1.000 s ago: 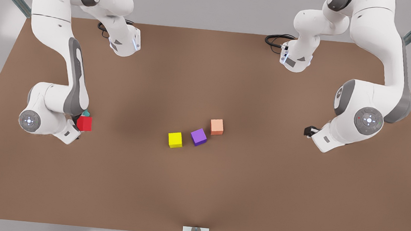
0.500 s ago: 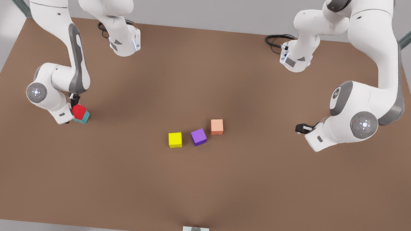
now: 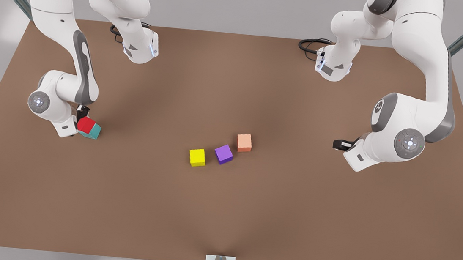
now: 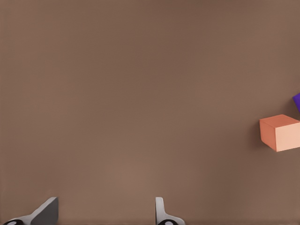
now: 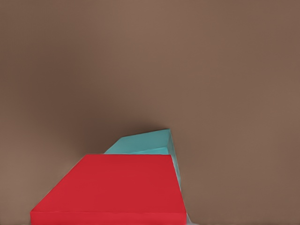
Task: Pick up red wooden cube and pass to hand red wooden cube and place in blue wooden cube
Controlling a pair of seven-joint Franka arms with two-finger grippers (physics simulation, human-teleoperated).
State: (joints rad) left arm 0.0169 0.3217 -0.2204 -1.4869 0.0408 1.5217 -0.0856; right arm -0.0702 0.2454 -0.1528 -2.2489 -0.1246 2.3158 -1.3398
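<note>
The red wooden cube (image 3: 86, 125) is being held by the right gripper (image 3: 82, 112) close to the edge of the table (image 3: 223, 214) at the front view's left, about midway between the far and near edges. The gripper is being kept clamped on it, with a dark finger showing against the cube's far side. The cube is being carried tilted, and its lower part is touching the top of the blue wooden cube (image 3: 95, 132), which is sitting on the table just beneath and slightly toward the table's middle. In the right wrist view the red wooden cube (image 5: 112, 192) is being seen from close up, with the blue wooden cube (image 5: 145, 142) showing just past it.

The left gripper (image 3: 338, 144) is being held above the table toward the edge at the front view's right, well apart from both cubes, and that arm is waiting. Its fingers (image 4: 160, 211) are being held apart with nothing between them, over bare table.

Near the table's middle three other cubes are lying in a loose row: a yellow cube (image 3: 197, 157), a purple cube (image 3: 223, 154) just beside it, and a salmon cube (image 3: 244, 142) just beyond that, none of them touching.
</note>
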